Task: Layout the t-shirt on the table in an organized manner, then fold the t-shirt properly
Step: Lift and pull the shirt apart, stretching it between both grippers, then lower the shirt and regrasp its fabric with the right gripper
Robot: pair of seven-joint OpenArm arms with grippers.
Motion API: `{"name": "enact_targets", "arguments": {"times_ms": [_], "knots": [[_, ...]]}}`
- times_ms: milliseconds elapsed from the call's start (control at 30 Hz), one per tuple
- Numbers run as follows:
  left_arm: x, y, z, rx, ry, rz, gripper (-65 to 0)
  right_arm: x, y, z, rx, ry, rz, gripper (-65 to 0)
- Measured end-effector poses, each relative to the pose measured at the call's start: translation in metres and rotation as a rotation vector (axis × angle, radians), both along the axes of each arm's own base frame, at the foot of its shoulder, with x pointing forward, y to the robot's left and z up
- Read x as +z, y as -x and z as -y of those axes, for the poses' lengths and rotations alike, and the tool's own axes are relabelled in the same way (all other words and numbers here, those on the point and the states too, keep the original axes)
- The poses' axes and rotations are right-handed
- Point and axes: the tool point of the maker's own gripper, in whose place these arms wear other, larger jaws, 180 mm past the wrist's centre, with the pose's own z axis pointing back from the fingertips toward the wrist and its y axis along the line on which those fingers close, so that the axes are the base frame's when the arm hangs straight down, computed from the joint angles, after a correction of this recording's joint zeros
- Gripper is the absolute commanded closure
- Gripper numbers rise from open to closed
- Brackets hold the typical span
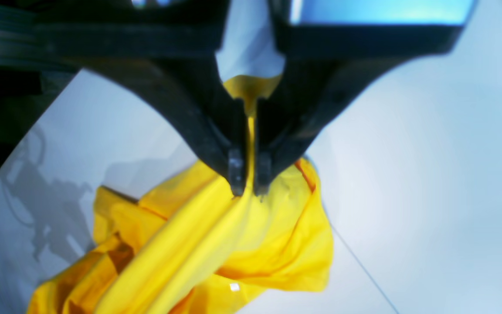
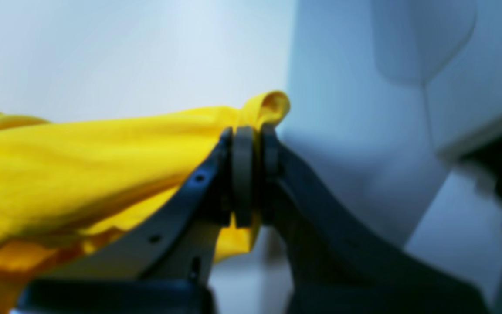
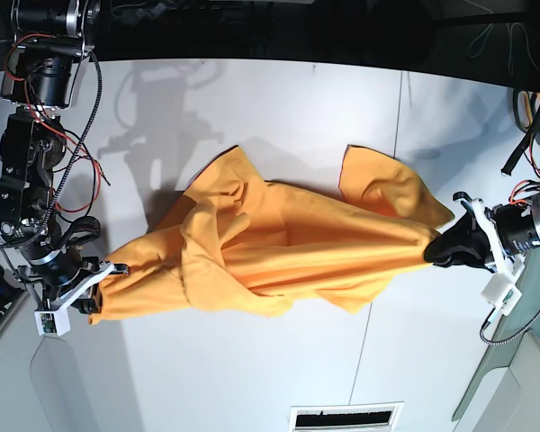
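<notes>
Left gripper (image 1: 249,189) and right gripper (image 2: 251,144) were both clamped on the t-shirt (image 3: 279,247), stretched taut; overpull risked slipping a pinch.

Near the lower edge of the base view, a white slotted vent panel (image 3: 346,418) with dark slits. Along the top, a dark band of background (image 3: 279,27). At far right, loose black cables (image 3: 525,108).
</notes>
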Motion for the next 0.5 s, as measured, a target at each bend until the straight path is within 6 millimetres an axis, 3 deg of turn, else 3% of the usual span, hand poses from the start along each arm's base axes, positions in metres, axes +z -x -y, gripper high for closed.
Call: {"name": "enact_targets", "arguments": {"times_ms": [33,167,233,500], "knots": [[-0.006,0.006,0.001,-0.001,0.006,-0.018,-8.1,-0.009,0.006,0.003,-0.007,0.000,-0.054,0.0],[-0.036,0.036,0.007,-0.002,0.022,-0.115,-25.8,-0.038,0.022,0.021,-0.106,-0.029,-0.151,-16.8],[-0.048,0.049,0.015,0.001,0.048,-0.150,-32.3,-0.052,0.033,0.029,-0.160,-0.052,-0.168,-21.2],[-0.083,0.094,0.048,0.013,0.149,-0.268,-33.3,-0.104,0.094,0.010,-0.181,-0.201,-0.305,-21.5]]}}
